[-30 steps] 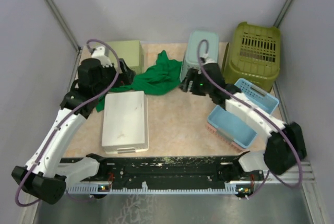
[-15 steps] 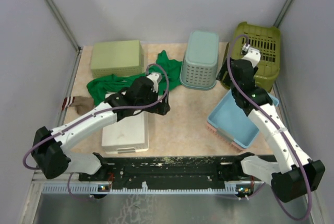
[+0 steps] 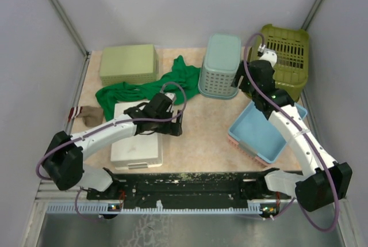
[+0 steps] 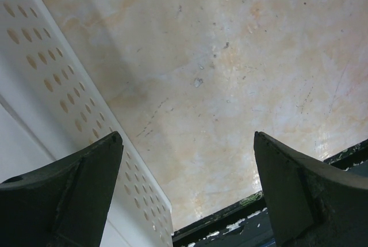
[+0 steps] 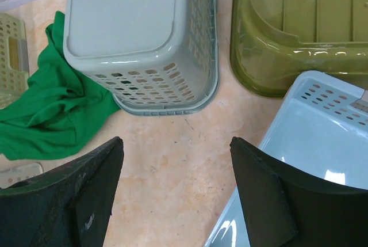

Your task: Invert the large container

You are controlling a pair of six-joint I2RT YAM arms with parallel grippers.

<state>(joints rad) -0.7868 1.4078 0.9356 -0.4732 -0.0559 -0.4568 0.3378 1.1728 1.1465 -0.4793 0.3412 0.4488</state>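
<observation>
The large container (image 3: 282,57) is the olive-green tub at the back right, standing rim down with its slotted bottom facing up. Its rim and side also show in the right wrist view (image 5: 299,28). My right gripper (image 3: 240,86) is open and empty, hovering over bare table (image 5: 176,141) between the tub and the teal basket, touching neither. My left gripper (image 3: 177,123) is open and empty, low over the table (image 4: 187,137) beside the white tray.
A pale teal mesh basket (image 3: 221,65) (image 5: 138,34) stands upside down left of the tub. A light-blue tray (image 3: 259,135) (image 5: 310,137) lies front right, a white perforated tray (image 3: 138,137) (image 4: 46,86) front left, a light-green tray (image 3: 129,63) back left, and a green cloth (image 3: 144,88) (image 5: 40,114) between them.
My left arm swung from the back left down to the middle beside the white tray. My right gripper moved from in front of the teal basket over to the gap by the olive tub.
</observation>
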